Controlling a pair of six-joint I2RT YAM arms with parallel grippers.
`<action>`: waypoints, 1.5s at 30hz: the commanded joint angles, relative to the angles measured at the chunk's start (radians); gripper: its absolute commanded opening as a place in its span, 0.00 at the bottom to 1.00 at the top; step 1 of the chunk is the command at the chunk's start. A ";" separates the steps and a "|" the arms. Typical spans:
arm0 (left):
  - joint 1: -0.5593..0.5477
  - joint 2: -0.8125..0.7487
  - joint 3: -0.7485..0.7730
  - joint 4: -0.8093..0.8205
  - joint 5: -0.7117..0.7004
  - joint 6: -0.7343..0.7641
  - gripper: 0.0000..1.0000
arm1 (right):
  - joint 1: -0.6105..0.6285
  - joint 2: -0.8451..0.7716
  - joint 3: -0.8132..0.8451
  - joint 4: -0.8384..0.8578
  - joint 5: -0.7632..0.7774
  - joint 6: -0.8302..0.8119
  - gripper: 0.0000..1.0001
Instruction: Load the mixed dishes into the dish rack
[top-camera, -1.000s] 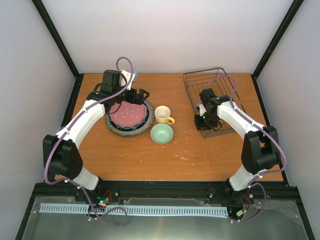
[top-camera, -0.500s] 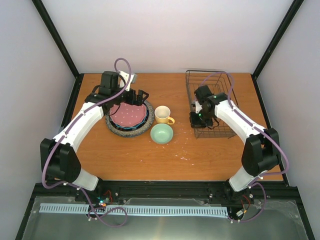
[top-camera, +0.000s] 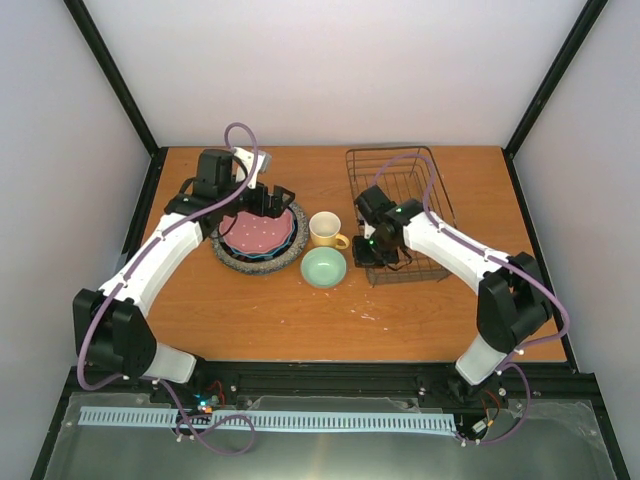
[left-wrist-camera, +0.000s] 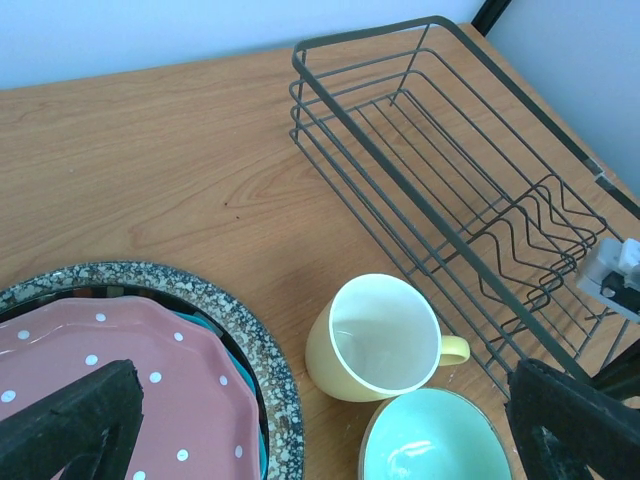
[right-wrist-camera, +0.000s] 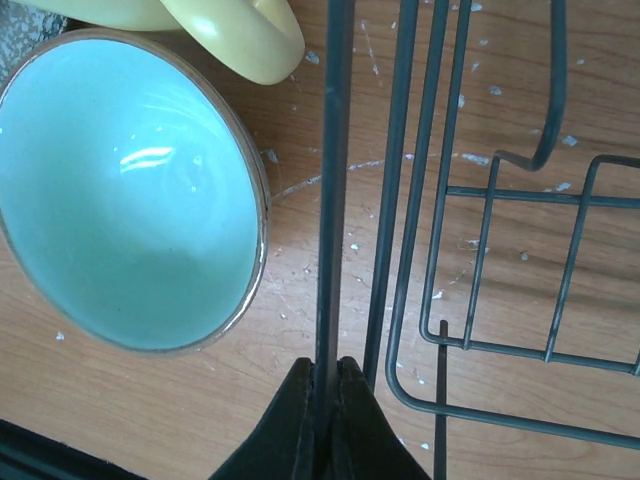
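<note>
Sliding left across the wooden table (top-camera: 300, 310) since a second ago, the rectangular dark metal wire dish rack (top-camera: 392, 153) (left-wrist-camera: 430, 190) (right-wrist-camera: 333, 180) now lies nearer the middle, its near-left corner just beside the crockery. The right gripper (top-camera: 368, 248) (right-wrist-camera: 323, 375) has swung left with it. Its fingers are clamped tight on the rack's near-left rim wire. The left gripper (top-camera: 272, 198) has barely shifted. It hangs with its jaws spread wide and nothing between them, over the pink white-dotted plate (top-camera: 258, 230) (left-wrist-camera: 110, 350). That plate tops a stack on the left, above a teal plate (left-wrist-camera: 245, 400) of which only an edge shows, and a wide grey speckled plate (top-camera: 232, 262) (left-wrist-camera: 200, 290) at the bottom. Between the stack and the rack stand the yellow handled mug (top-camera: 325, 229) (left-wrist-camera: 370, 335), upright with its handle turned toward the rack, and just near of it the small mint-green bowl (top-camera: 323, 267) (right-wrist-camera: 120, 190). The wrist view shows the bowl's rim close to the gripped wire but apart from it.
</note>
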 joint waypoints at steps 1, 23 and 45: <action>0.008 -0.038 -0.013 0.016 0.014 -0.009 1.00 | 0.031 0.018 -0.017 0.082 0.026 0.135 0.03; 0.010 -0.100 -0.053 0.022 -0.013 0.003 1.00 | 0.080 0.106 0.037 0.124 0.141 0.250 0.20; 0.012 -0.072 -0.026 0.031 -0.019 -0.006 1.00 | 0.078 0.001 0.142 -0.046 0.293 0.202 0.43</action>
